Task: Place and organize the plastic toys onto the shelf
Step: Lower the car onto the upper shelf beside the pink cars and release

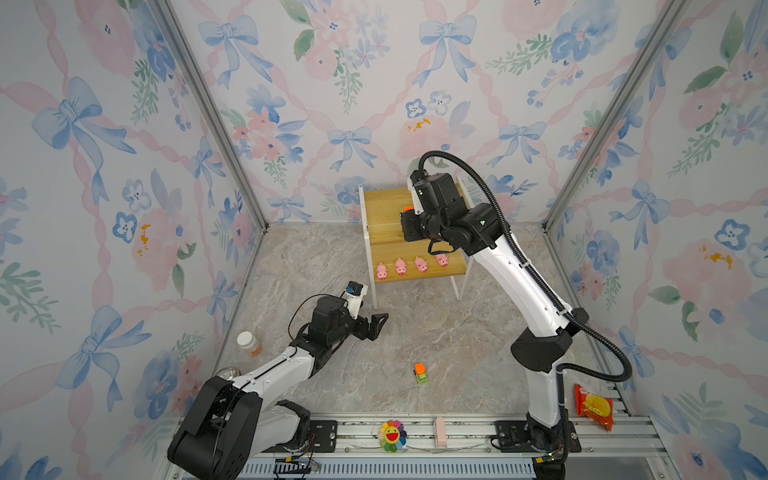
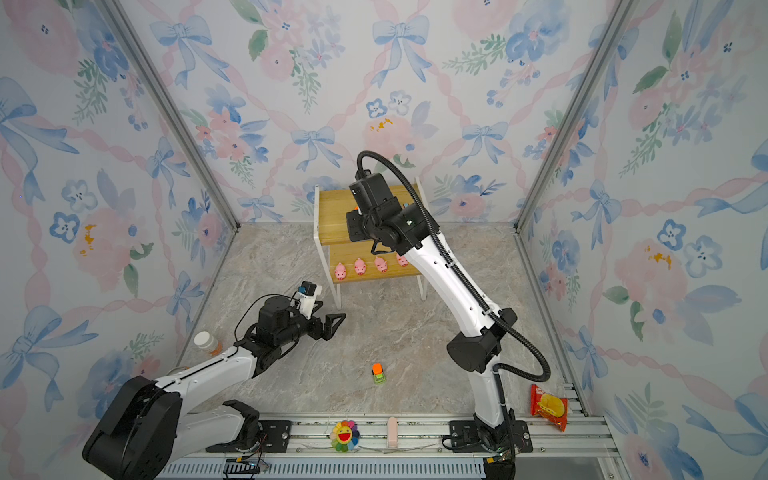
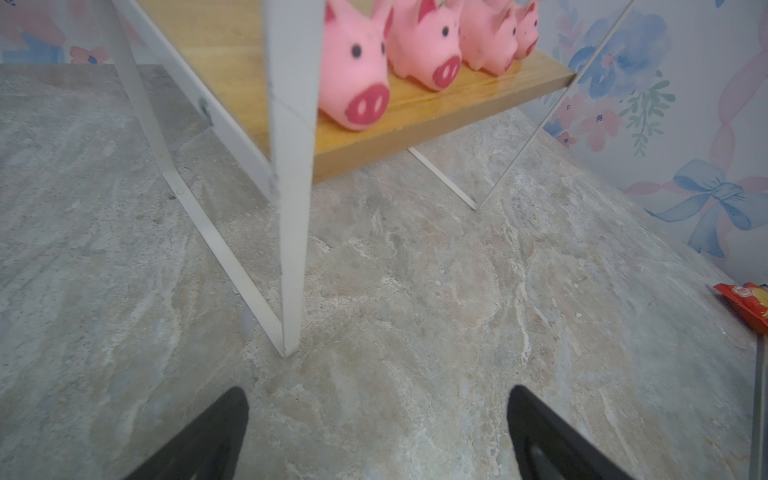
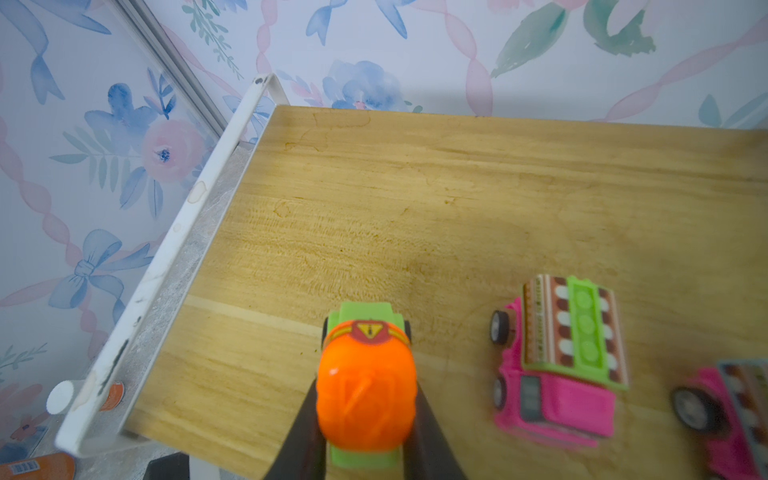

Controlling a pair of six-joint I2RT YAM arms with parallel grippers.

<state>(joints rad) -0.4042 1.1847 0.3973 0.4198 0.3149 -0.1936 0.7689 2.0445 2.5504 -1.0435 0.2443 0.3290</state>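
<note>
One white-capped orange bottle (image 1: 249, 343) stood at the far left of the marble-patterned table (image 1: 316, 266), near the wall. Just to its right we saw the left gripper (image 1: 376, 322) low over the table, short of the shelf's front left leg. Its two black fingers (image 3: 224, 424) were spread wide with nothing between them.

Next came the shelf (image 1: 382, 212), set against the back wall. On its lower board four pink pigs (image 1: 401, 267) stood in a row near the front edge, each just beside the next, snouts facing outward.

Well in front of the shelf, a loose orange-topped truck (image 1: 420, 372) sat alone on the bare table.

Over the shelf's upper board the right arm reached in, and in its wrist view we saw the right gripper (image 4: 365, 390) pinching an orange-topped green truck (image 4: 368, 332) by its sides. Whether the wheels touched the wood we could not tell. Beside it on the same board stood a pink truck (image 4: 561, 361) with a multicoloured top, and past that a further pink truck (image 4: 731, 415), cut off by the frame edge.

At the far right a red snack packet (image 1: 594, 405) lay by the front rail.
</note>
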